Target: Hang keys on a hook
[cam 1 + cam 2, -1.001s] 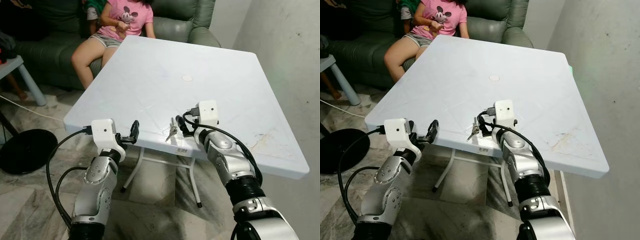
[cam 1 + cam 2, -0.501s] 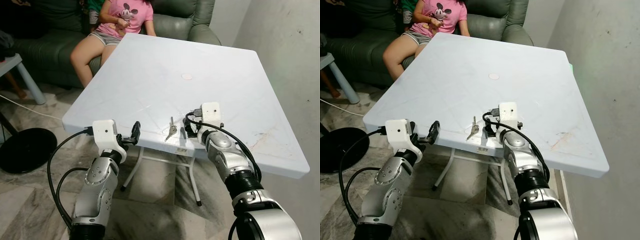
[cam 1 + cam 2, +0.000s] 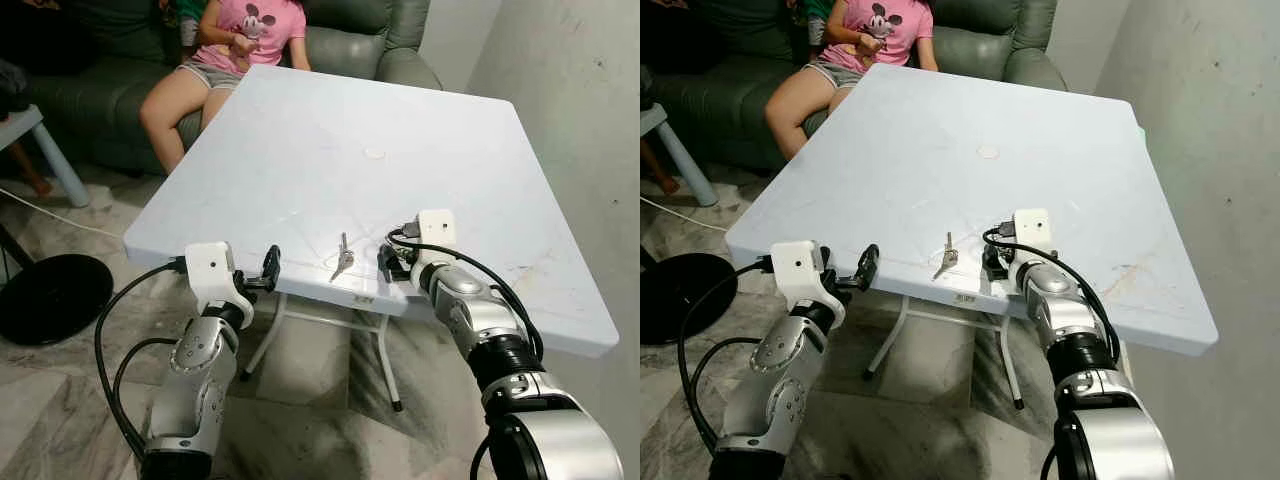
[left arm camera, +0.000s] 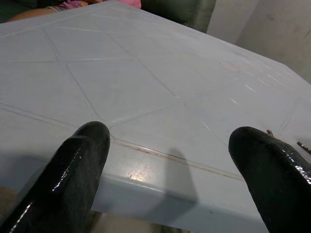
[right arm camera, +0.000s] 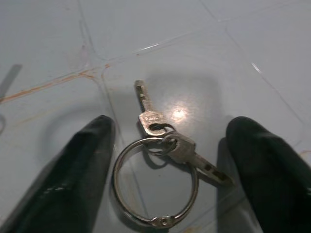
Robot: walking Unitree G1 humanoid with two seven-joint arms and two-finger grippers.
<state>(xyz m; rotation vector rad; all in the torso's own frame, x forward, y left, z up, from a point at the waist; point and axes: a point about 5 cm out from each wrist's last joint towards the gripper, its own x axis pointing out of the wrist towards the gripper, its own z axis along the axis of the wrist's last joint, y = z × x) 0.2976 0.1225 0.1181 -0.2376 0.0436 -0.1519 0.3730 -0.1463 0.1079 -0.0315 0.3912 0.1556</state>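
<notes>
A small bunch of keys [image 3: 342, 262] on a metal ring [image 5: 156, 194] lies flat on the white table [image 3: 330, 150], close to its near edge. My right gripper [image 3: 385, 264] rests low on the table just right of the keys. It is open, and in the right wrist view its two black fingers [image 5: 77, 174] stand either side of the keys without touching them. My left gripper [image 3: 270, 268] is open and hovers at the table's near edge, left of the keys, with nothing between its fingers [image 4: 80, 160].
A person [image 3: 225, 50] sits on a green sofa [image 3: 370, 45] beyond the table's far left corner. A grey wall [image 3: 580, 120] runs along the right. A black round base [image 3: 45, 300] and a pale stool [image 3: 40, 150] stand on the floor at left.
My right gripper has slid to the right, from right beside the keys to a short gap away. The keys and left arm have stayed put.
</notes>
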